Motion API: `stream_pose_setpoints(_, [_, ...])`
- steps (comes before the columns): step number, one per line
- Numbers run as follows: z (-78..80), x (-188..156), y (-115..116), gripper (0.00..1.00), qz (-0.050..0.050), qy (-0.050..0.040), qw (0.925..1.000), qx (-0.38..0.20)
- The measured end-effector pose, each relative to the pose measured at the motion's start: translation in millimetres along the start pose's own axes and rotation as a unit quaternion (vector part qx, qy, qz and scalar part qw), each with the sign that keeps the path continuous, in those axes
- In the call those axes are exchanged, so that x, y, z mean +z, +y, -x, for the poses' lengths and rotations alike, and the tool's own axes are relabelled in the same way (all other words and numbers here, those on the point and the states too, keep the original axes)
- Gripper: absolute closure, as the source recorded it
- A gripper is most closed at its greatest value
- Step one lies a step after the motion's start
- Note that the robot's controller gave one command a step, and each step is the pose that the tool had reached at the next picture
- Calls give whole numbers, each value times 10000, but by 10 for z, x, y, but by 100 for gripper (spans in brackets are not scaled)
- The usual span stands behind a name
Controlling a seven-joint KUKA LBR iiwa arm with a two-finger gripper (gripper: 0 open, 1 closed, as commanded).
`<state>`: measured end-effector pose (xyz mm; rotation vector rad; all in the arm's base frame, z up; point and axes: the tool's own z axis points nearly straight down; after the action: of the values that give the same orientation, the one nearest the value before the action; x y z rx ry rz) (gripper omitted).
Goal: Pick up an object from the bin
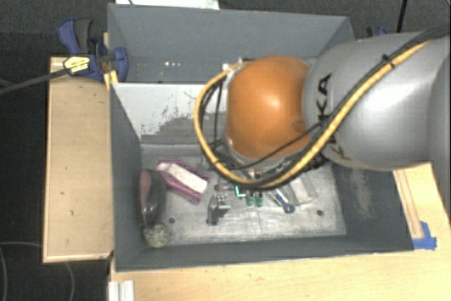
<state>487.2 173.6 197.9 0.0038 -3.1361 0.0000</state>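
My gripper point(218, 209) reaches down from under the orange dome to the bin floor, near the middle. Just left of it lies a pink and purple box-like thing point(182, 180), tilted, a short gap away. To the right, close by, are small green pieces point(251, 200) and a blue-tipped thing point(285, 206). Nothing shows in the gripper's grasp.
A dark oblong thing point(149, 195) lies along the bin's left wall, with a grey-green ball point(157, 236) at its near end in the front left corner. White pieces point(304, 191) lie right of the gripper, partly under the arm. The arm and dome cover the bin's middle and right.
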Motion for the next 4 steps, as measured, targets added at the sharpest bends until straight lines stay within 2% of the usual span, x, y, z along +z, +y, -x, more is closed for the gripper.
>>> stream_pose_setpoints(1, [581,1088,163,0,22,-126,9963,-851])
stream_pose_setpoints(2, [605,1081,144,100,13,-144,9966,-808])
stream_pose_setpoints(3, [465,215,307,100,20,-75,9991,-410])
stream_pose_setpoints(4, [452,264,291,0,6,-35,9992,-391])
